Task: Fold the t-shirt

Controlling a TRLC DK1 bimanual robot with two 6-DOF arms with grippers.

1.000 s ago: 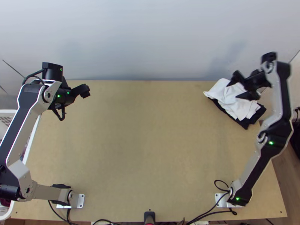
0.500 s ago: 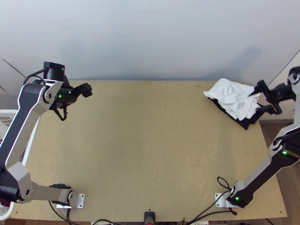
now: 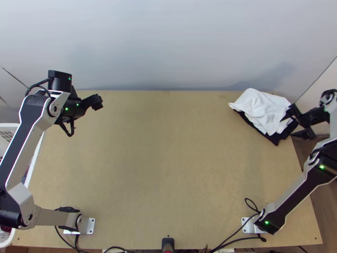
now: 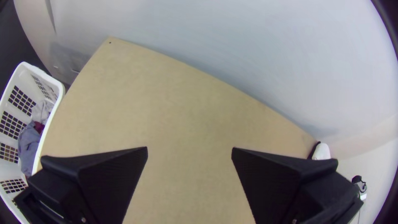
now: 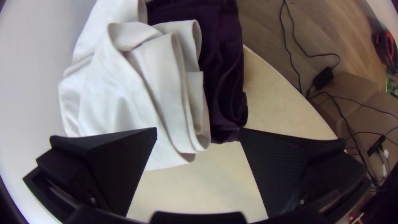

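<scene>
A white cloth [image 3: 262,110], loosely folded in layers, lies on a dark folded cloth [image 3: 276,138] at the table's back right corner. My right gripper [image 3: 294,123] is at the pile's right side. In the right wrist view that gripper [image 5: 198,130] stands open; one fingertip overlaps the white cloth [image 5: 112,95], the other is close to the end of the dark cloth [image 5: 222,70]. At the table's back left my left gripper [image 3: 97,102] hangs over the wood, and the left wrist view shows it [image 4: 190,150] open with nothing between its fingers.
A white basket [image 3: 36,158] with clothes in it stands at the table's left edge. A pale wall [image 3: 168,46] rises behind the table [image 3: 168,160]. Black cables [image 3: 236,240] run by the right arm's base, and others [image 5: 290,54] lie on the floor beyond the right edge.
From over the white cloth, my right gripper has moved right to the pile's edge, then slightly toward the table's near side. The left arm has hardly moved, and the cloths lie about the same.
</scene>
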